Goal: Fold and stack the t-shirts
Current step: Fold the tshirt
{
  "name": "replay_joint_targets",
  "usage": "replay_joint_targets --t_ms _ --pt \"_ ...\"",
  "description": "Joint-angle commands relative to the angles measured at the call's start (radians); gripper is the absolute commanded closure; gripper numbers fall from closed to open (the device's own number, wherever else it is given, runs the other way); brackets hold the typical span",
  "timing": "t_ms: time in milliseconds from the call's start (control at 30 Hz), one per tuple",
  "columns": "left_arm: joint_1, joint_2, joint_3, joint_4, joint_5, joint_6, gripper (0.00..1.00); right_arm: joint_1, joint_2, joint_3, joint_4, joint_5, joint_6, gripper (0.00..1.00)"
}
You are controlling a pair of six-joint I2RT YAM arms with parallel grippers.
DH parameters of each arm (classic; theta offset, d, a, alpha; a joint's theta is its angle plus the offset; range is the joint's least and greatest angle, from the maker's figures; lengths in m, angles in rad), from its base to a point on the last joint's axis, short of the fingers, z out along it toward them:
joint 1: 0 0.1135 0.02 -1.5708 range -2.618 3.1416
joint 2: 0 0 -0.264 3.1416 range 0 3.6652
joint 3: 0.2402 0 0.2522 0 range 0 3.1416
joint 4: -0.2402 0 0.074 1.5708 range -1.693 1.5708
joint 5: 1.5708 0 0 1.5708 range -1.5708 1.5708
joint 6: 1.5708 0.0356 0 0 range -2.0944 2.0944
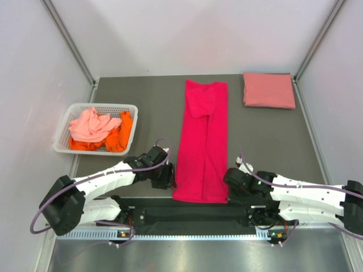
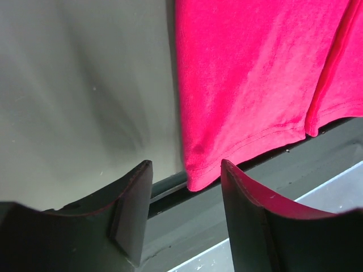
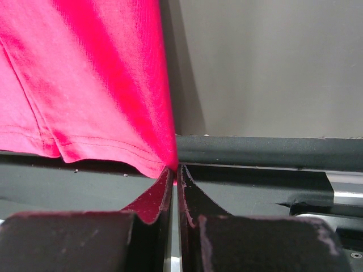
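Looking from the top camera, I see the magenta-red t-shirt point(image 1: 203, 141) lying flat in the middle of the grey table point(image 1: 142, 113). It is folded lengthwise into a long narrow strip. Its hem is at the near edge of the table and its collar end points away from the arms.

The left gripper point(image 1: 166, 180) is low, just beside the near left corner of this shirt. In the left wrist view its jaws stand spread apart. The hem corner of the shirt point(image 2: 249, 85) shows just beyond the gap between them, and neither finger touches the cloth.

The right gripper point(image 1: 229, 184) is at the near right corner of the same shirt. In the right wrist view its jaws are pressed together, and the tip of the hem corner point(image 3: 102, 73) comes down exactly to where the two fingertips meet. I cannot tell if a little cloth is caught between them.

Beyond the far right corner of the magenta-red shirt a salmon pink t-shirt point(image 1: 269, 90) lies as a neat folded rectangle, apart from it. To the left of the magenta-red shirt, well apart, stands a white slotted basket point(image 1: 102, 105). Inside it a pale coral t-shirt point(image 1: 91, 126) lies crumpled on top of an orange t-shirt point(image 1: 119, 136).
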State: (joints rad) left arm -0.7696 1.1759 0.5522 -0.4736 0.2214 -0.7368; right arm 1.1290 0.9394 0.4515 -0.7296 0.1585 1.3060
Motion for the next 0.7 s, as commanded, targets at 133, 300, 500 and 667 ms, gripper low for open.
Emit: replay_joint_targets --t_ms 133,300,500,667 --pt "-0.034 -0.044 -0.046 0.072 0.013 -0.061 0.48 -0.002 -0.037 -0.022 -0.039 0.007 0.022 1.0" --pt "-0.06 -0.065 -0.084 0.108 0.03 -0.102 0.49 -0.002 -0.054 -0.027 -0.039 0.007 0.026 1.0" --pt "-0.073 -0.038 -0.112 0.158 0.065 -0.127 0.6 -0.002 -0.056 -0.019 -0.042 0.009 0.026 1.0" --pt "-0.076 -0.041 -0.087 0.159 0.073 -0.139 0.94 -0.002 -0.062 -0.016 -0.045 0.009 0.021 1.0"
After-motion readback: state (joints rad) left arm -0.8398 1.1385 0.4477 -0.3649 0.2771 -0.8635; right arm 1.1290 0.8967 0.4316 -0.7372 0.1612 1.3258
